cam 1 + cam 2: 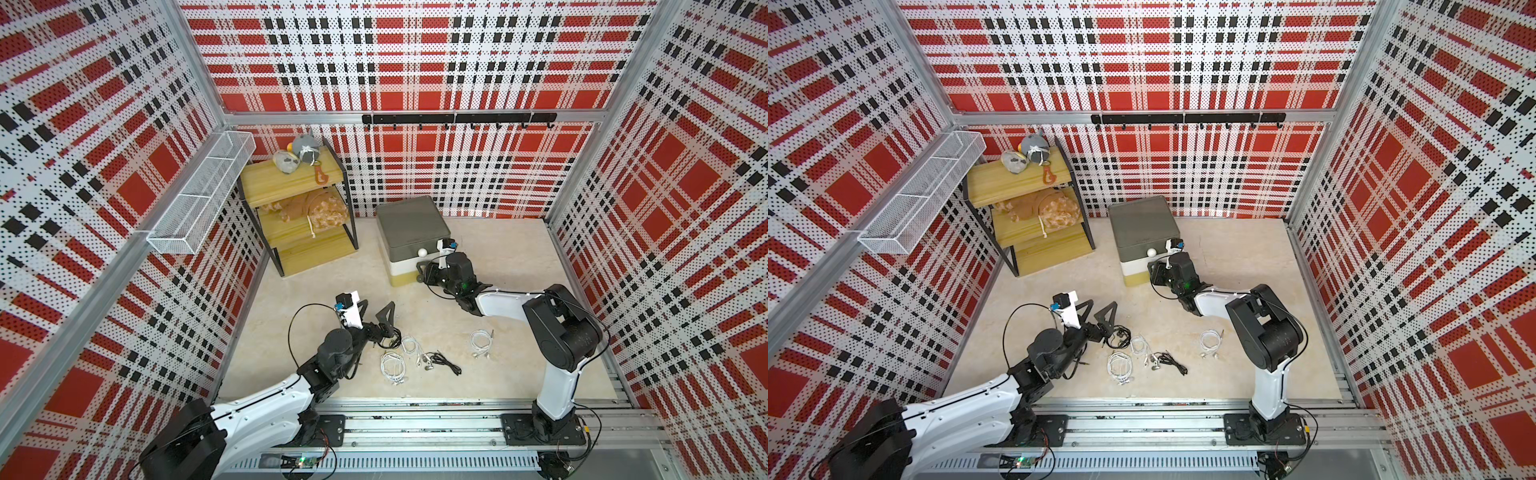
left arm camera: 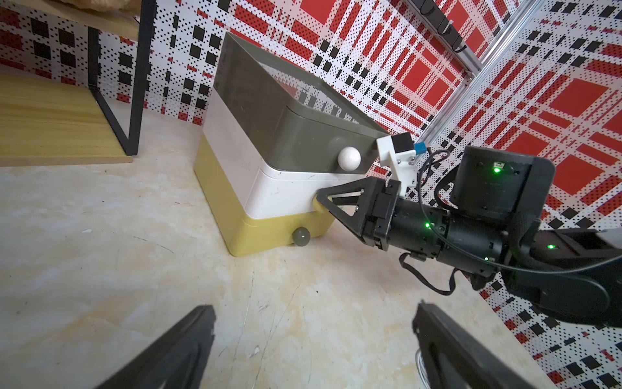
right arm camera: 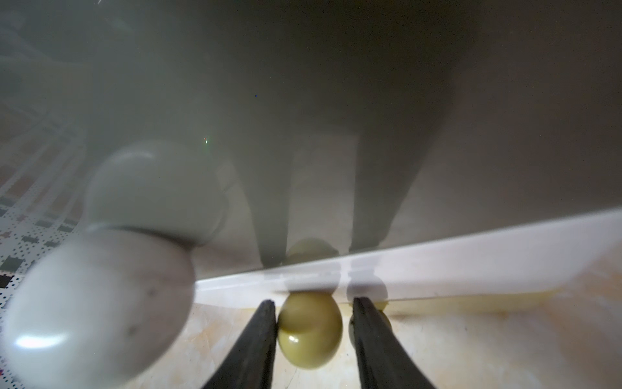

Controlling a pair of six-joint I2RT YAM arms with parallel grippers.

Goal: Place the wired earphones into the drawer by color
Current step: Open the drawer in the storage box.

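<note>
Flanking a glossy round knob (image 3: 309, 331) are the right tool's (image 3: 314, 303) matte fingers (image 3: 254, 340).

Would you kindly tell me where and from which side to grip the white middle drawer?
Grip the white drawer by its round yellow-green knob, coming straight at the front face: the knob alone protrudes, and the right end effector straddles it there.

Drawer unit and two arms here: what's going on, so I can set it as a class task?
The right gripper has its jaws either side of the yellow-green knob on the white middle drawer, with a gap on one side, so not yet clamped. All three drawers look shut. The left gripper hangs open, empty, above the table. White earphones and black earphones lie loose beside it.
</note>
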